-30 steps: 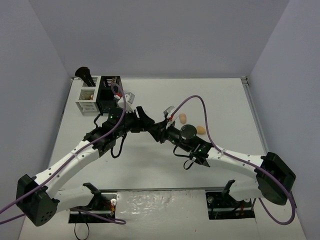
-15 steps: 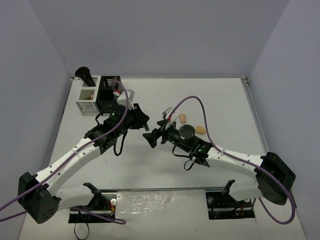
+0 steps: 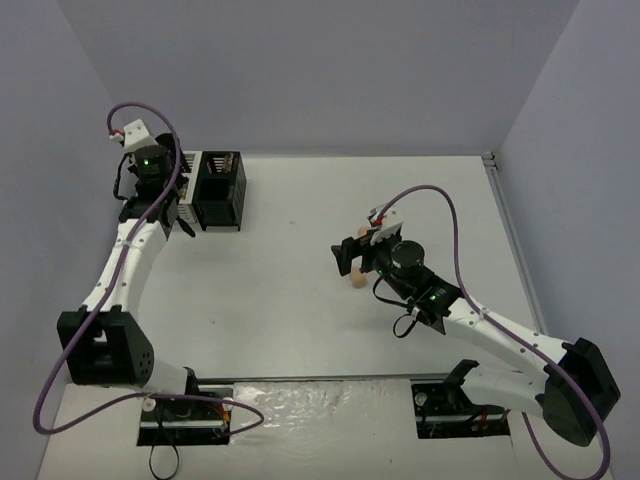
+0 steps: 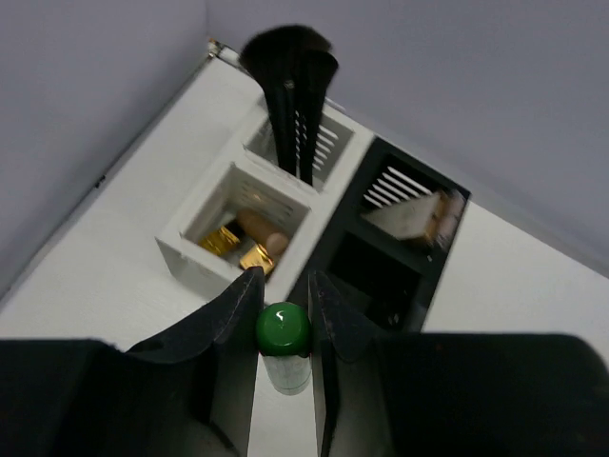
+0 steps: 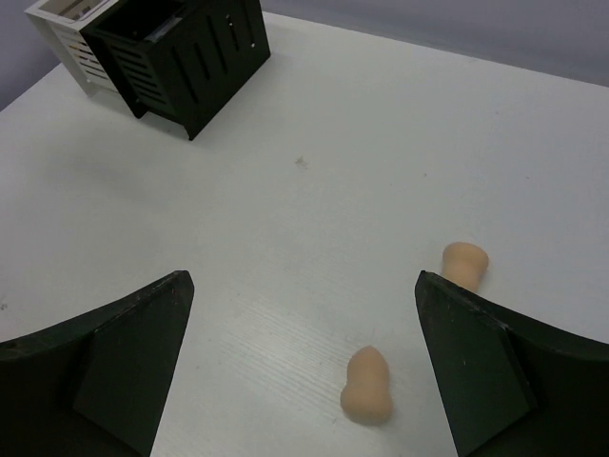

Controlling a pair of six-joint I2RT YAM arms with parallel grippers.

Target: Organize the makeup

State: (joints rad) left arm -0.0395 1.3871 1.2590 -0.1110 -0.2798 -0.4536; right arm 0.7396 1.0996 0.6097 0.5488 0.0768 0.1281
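Left pincer point(image 4: 284, 295) clenched on a green-capped tube point(image 4: 283, 328), cap toward the wrist, held at the white bin point(image 4: 181, 249), left of the black bin point(image 4: 409, 276), at the far left corner of the table point(image 5: 314, 143). Risk: let go here, the tube likely strikes the white bin's wall and tips either way, or lands outside. The white bin's near cell holds gold lipsticks point(image 4: 228, 243) and a peach item point(image 4: 262, 228), so the tube may perch rather than settle. Upright brush point(image 4: 285, 76) stands just behind; a forward drift could knock it. Right pincer point(image 5: 303, 279) released, wide, above two peach sponges point(image 5: 366, 386) mid-table; soft rounded bodies may roll or squirt out under an off-centre pinch.
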